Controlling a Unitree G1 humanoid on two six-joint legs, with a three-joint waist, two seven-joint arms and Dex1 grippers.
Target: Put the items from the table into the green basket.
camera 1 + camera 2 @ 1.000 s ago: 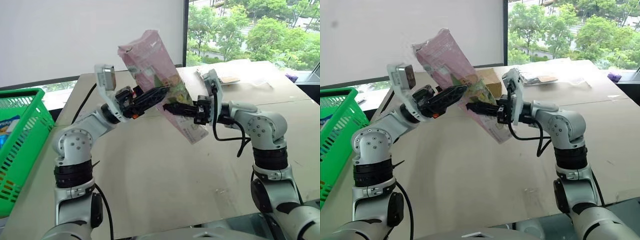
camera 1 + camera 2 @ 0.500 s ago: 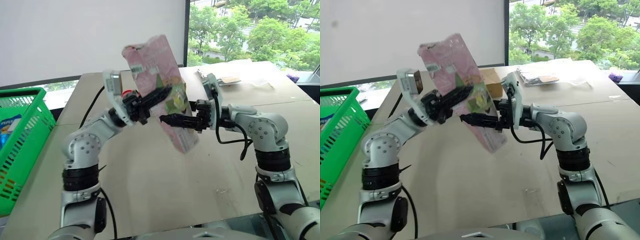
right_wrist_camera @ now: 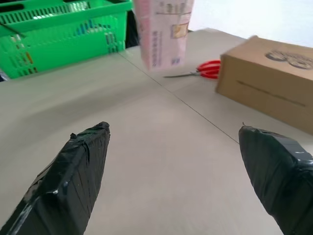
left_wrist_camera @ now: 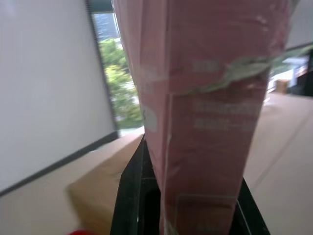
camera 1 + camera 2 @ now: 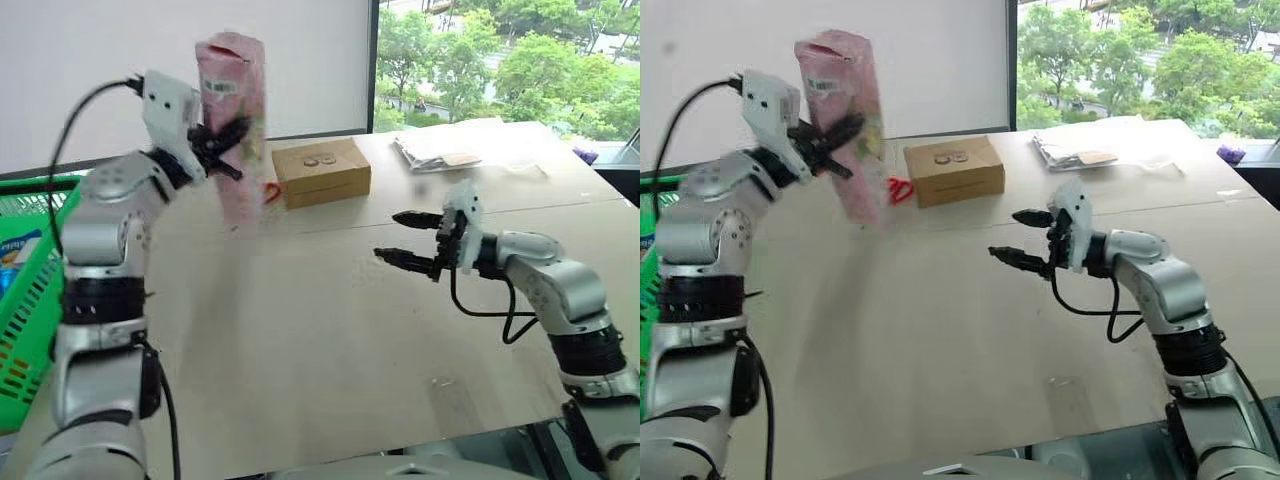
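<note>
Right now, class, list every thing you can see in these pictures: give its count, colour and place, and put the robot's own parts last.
Packet: one, pink, held upright in the air by the left gripper.
Cardboard box: one, brown, on the table's far side.
Scissors: one, red-handled, on the table beside the box.
Basket: one, green, at the table's left edge.
Flat packets: a few, pale, far right of the table.
Table: one, beige.
Left gripper: shut on the packet.
Right gripper: open, above the table.

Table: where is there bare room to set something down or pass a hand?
The table is bare from the near edge to the open right claw. It is crowded farther back, where the scissors lie beside the cardboard box.
</note>
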